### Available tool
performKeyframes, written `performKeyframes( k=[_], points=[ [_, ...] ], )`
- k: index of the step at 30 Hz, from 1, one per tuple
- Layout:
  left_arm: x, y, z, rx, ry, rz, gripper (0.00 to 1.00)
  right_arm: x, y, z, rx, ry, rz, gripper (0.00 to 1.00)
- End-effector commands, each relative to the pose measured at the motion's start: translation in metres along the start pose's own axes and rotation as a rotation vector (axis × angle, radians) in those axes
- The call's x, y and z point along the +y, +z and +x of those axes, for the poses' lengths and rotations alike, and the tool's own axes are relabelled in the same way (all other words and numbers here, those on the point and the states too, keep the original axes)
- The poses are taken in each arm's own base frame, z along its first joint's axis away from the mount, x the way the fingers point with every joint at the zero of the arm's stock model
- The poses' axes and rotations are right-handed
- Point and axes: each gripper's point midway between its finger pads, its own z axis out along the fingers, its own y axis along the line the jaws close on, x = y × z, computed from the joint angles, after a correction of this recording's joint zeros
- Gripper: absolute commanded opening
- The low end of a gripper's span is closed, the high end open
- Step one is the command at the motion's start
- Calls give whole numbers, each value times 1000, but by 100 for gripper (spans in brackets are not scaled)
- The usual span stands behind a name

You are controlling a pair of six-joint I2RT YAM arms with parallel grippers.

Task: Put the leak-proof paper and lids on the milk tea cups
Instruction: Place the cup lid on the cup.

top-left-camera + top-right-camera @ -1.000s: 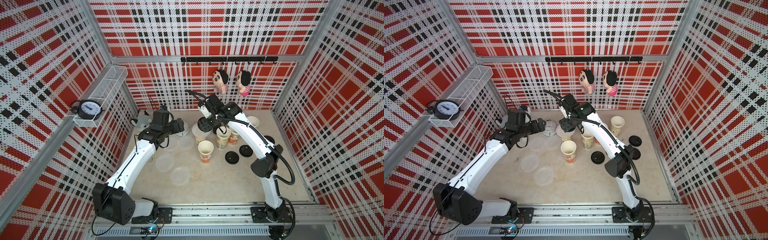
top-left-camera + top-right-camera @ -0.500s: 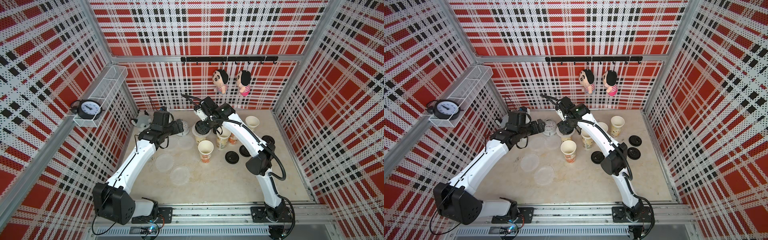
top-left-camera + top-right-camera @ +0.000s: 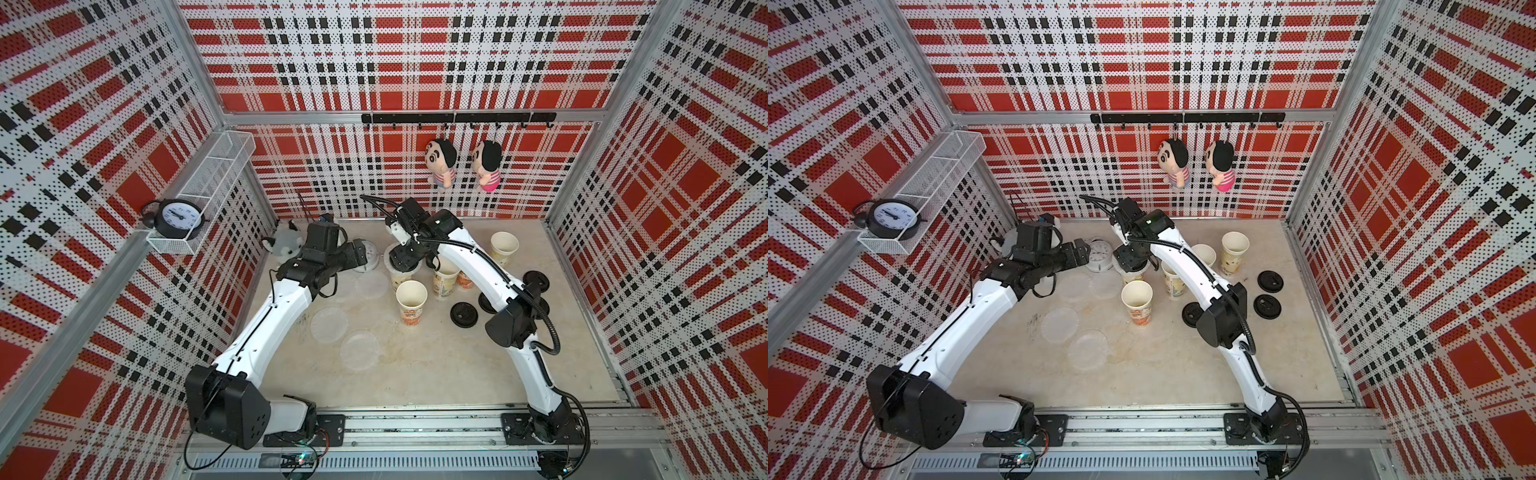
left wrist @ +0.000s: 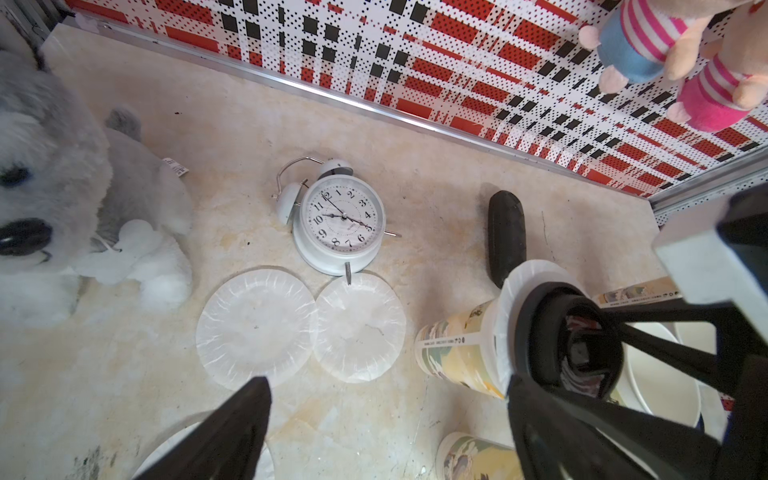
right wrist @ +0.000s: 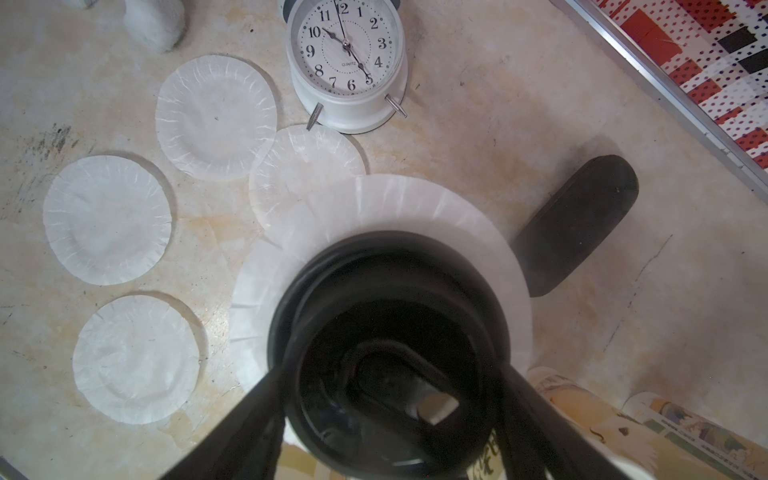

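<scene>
White paper [image 5: 395,203] is draped over the mouth of one cup [image 4: 457,353], just below centre in both top views. The right gripper [image 5: 395,374] is right over it, fingers against both sides of a black cylinder [image 5: 390,282] that stands on the sheet. The left gripper [image 4: 386,386] hangs spread wide, holding nothing, above the table [image 3: 436,365] just left of that cup in the frame. Four loose paper sheets [image 5: 106,220] lie flat on the table, two touching each other beside the white clock [image 4: 340,220]. The open cups [image 3: 411,297] further right stand uncovered
</scene>
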Motion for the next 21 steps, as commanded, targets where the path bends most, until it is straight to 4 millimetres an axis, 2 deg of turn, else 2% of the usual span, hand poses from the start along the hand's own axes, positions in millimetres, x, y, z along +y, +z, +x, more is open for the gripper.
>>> performKeyframes(
  k=[1,21],
  points=[
    [4,2,2,4,0,-12,92,4,0,-4,-12,-20,0,79],
    [5,6,5,16,5,-11,92,9,8,-3,-2,-12,-21,82]
  ],
)
